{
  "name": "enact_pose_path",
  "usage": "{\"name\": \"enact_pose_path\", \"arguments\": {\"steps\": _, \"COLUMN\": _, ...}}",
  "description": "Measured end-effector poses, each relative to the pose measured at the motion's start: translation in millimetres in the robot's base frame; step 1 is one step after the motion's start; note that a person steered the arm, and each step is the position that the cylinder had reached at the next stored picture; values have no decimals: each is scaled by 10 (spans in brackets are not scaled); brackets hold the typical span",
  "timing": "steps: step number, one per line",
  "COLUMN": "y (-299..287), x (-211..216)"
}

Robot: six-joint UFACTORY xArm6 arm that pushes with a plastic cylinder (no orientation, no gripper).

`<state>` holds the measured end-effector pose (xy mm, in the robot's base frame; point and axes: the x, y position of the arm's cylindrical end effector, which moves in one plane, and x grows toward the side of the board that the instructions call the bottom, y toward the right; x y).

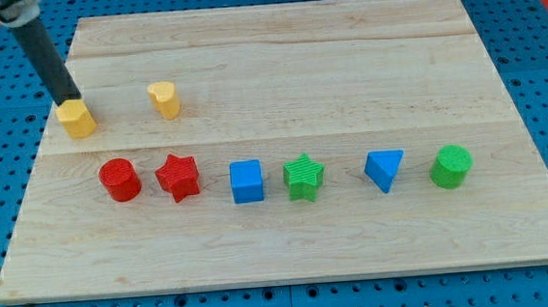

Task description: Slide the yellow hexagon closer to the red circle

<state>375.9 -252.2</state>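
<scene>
One yellow hexagon [77, 119] is touching my tip [70, 98], sitting above the red circle [120, 179]; no claw is showing.

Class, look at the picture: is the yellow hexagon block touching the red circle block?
No: the yellow hexagon block sits apart from the red circle block, with bare wooden board between them.
</scene>
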Motion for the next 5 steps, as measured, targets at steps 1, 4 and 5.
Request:
{"name": "enact_pose_path", "arguments": {"steps": 1, "y": -53, "x": 274}}
{"name": "enact_pose_path", "arguments": {"steps": 4, "y": 245, "x": 236}}
{"name": "enact_pose_path", "arguments": {"steps": 5, "y": 294, "x": 303}}
